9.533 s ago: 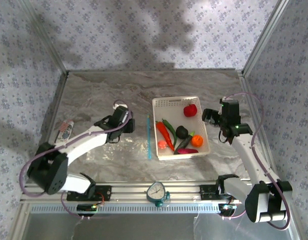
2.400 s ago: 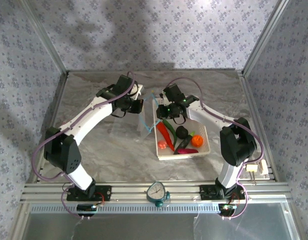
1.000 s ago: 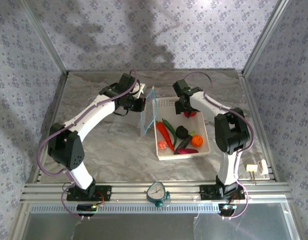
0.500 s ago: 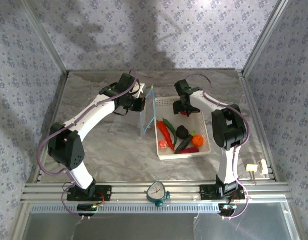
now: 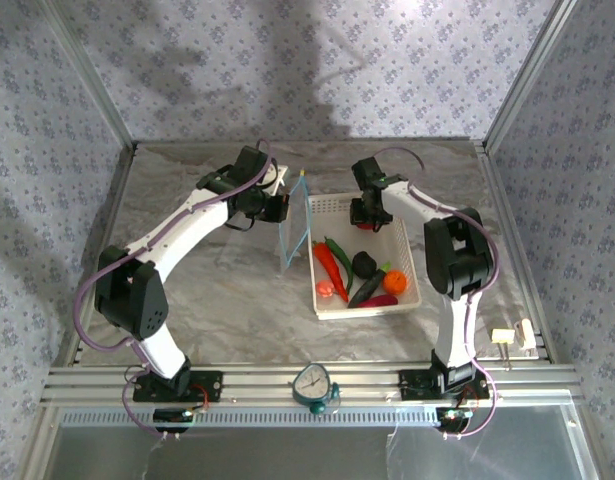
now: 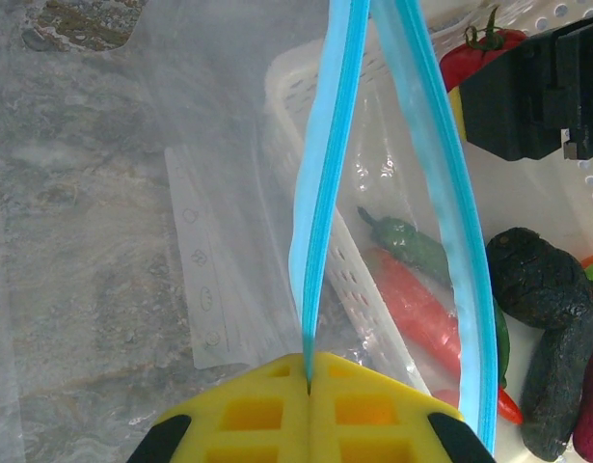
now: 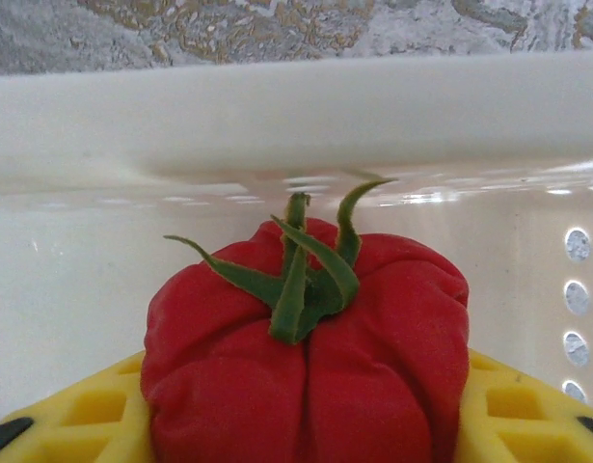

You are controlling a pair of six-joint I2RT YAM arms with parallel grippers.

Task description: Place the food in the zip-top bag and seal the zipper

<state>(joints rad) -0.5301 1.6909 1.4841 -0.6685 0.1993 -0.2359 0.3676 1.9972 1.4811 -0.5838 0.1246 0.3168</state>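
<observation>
**Early stage of the task.** The left end effector (image 6: 309,386) has its pads pressed fully together on one lip of the zipper (image 6: 323,193). The zip-top bag (image 6: 219,183) therefore stands upright ahead of it, clear of the bench (image 5: 207,290), with its mouth parted. The second lip runs just to the right of the pads.

The right end effector (image 7: 306,415) has its yellow pads set against both flanks of the red tomato (image 7: 306,338), which we read as a closed grasp. The tomato sits low in the white basket (image 7: 277,106), whose wall rises directly beyond the fingertips.

**Progress.** We see nothing inside the bag. The red chilli (image 5: 329,266), dark avocado (image 5: 363,263) and orange (image 5: 393,281) lie in the basket behind the right end effector, towards its base. We judge that every transfer, and the sealing, remains to be done.

**Appearance.** The bag is clear, thin and creased, with a faint printed panel, and is edged by the light-blue strip. The tomato is ribbed, with a green calyx.
</observation>
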